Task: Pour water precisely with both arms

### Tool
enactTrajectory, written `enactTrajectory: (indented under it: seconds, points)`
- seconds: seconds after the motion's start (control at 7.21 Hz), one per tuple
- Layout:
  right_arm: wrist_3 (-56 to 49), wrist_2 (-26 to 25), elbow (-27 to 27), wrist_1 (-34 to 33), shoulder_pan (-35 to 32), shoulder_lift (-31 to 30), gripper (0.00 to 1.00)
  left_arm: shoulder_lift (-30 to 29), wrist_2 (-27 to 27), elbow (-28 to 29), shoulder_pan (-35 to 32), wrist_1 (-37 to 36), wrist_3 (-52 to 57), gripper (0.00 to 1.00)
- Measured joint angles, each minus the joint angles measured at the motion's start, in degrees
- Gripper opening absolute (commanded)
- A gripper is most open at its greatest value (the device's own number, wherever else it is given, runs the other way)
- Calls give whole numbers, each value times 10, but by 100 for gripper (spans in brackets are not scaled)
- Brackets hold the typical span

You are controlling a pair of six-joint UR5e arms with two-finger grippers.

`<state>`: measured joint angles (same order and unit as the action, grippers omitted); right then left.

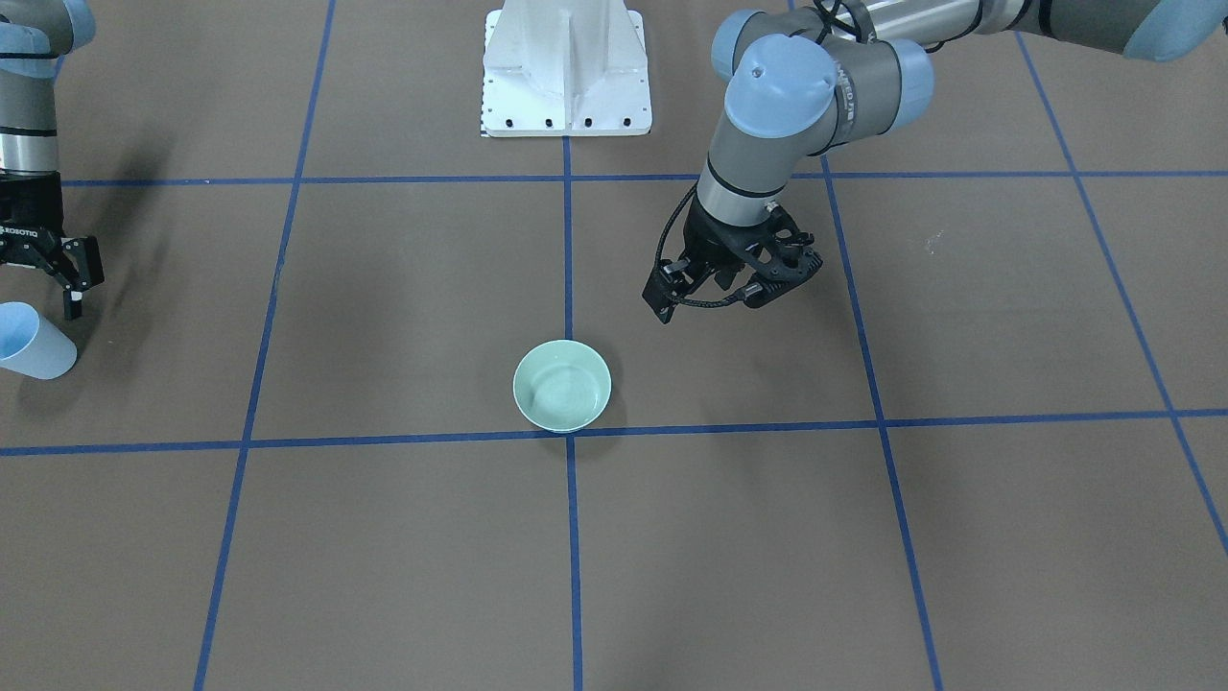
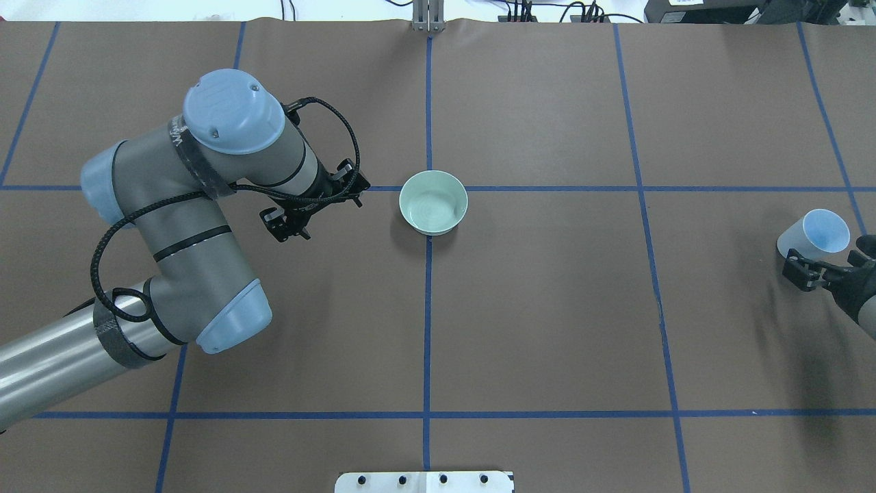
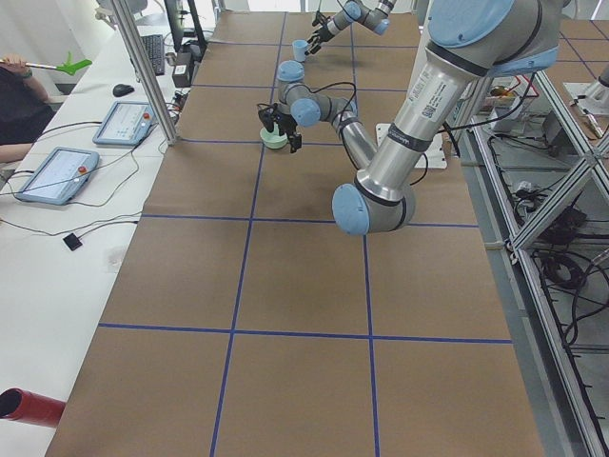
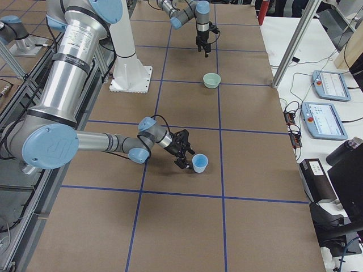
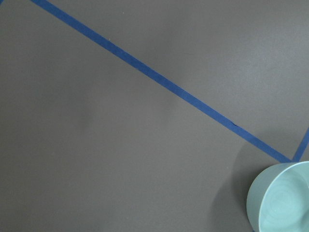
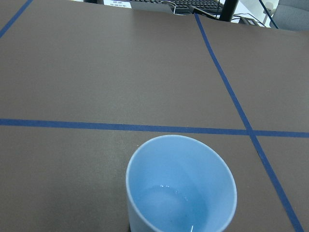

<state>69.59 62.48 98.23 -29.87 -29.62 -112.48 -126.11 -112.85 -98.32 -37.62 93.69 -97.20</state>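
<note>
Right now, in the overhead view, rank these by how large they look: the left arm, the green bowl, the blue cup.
1. left arm, by far the largest
2. green bowl and blue cup: they look about alike, so I leave them unranked

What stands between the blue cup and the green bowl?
Nothing visible. Only bare table with blue tape lines lies between the blue cup and the green bowl. The left claw is on the bowl's other side, off that path.
</note>
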Motion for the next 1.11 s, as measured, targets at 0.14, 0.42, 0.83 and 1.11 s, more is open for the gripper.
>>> enactTrajectory:
  seconds: [0.14, 0.42, 0.83, 1.11]
  points:
    - [-1, 0, -6, 1, 0, 6, 100, 0, 0, 0, 0, 0, 0, 100]
    - [-5, -1, -17, 3, -1, 17, 100, -1, 0, 0, 0, 0, 0, 100]
    - [-11, -1, -27, 4, -2, 20, 100, 0, 0, 0, 0, 0, 0, 100]
    - [-12, -1, -31, 4, -5, 20, 100, 0, 0, 1, 0, 0, 0, 100]
